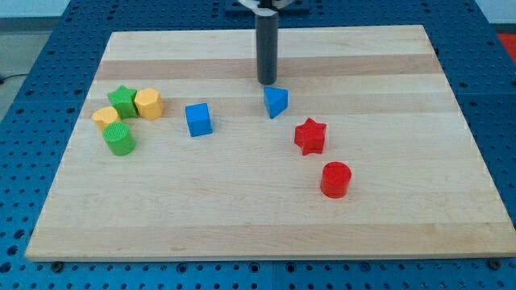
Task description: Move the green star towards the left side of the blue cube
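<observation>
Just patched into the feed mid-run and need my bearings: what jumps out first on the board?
The dark rod at the view's top centre, my tip just above the blue triangular block. Next, the tight cluster at the view's left: green star, yellow hexagonal block, a second yellow block and green cylinder, with the blue cube alone to their right. The red star and red cylinder sit right of centre.

green star hemmed by yellow hexagon — open lane beyond, seemingly, to blue cube.
</observation>
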`<action>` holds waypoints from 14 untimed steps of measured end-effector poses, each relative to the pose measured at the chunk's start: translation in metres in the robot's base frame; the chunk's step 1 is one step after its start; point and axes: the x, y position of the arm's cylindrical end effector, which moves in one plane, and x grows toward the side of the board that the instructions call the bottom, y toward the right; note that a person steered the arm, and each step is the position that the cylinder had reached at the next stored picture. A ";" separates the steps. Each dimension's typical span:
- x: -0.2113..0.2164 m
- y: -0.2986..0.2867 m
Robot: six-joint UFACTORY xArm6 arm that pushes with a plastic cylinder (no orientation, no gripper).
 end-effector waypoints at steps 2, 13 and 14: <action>-0.016 -0.117; 0.040 -0.242; 0.064 -0.235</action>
